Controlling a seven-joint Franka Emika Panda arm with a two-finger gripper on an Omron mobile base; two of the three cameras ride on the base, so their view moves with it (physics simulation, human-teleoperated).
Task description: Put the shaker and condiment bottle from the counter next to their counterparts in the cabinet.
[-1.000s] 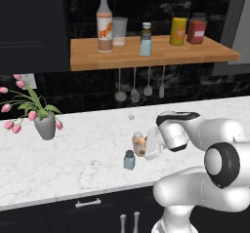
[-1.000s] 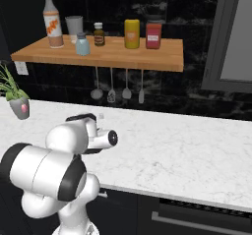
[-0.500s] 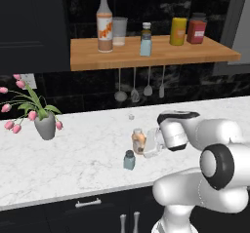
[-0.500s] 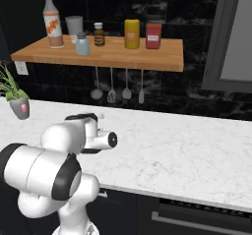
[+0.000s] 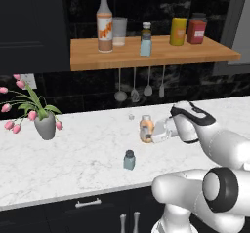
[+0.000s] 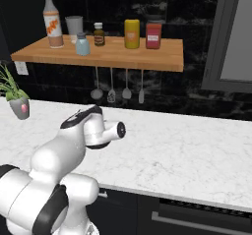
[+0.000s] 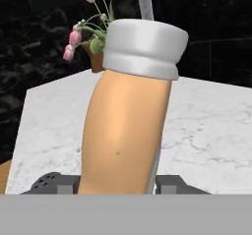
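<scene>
Left base view: a long white marble counter (image 5: 73, 159) with faint grey veins is shown over dark drawer fronts with silver handles (image 5: 88, 203). A small squat orange condiment bottle (image 5: 145, 128) with a pale cap is held above it, and the two-finger gripper (image 5: 150, 135) of the white arm is closed on its lower body from the right. A small pale blue translucent shaker (image 5: 129, 160) with a dark grey cap stands apart from the bottle, nearer the counter's front edge. A grey pot of pink tulips (image 5: 45, 126) is set at the left. On the orange-brown wooden plank shelf (image 5: 146, 57) are listed a tall clear-necked bottle with an orange label (image 5: 104, 24), a grey tumbler (image 5: 119, 30) just beside it, a second pale blue shaker (image 5: 146, 44), a yellow canister (image 5: 178, 31) and a red jar (image 5: 196, 30); metal utensils (image 5: 134, 85) hang beneath. Right base view: the same shelf (image 6: 147, 57) and its items are seen above the counter (image 6: 187, 150), with a small dark bottle (image 6: 99, 34) behind the shelf shaker (image 6: 82, 45). Hand view: the orange bottle (image 7: 123, 140) is seen close up, leaning in the picture, between the dark fingertips (image 7: 47, 182), with the counter (image 7: 206, 126) and tulips (image 7: 88, 27) behind.
</scene>
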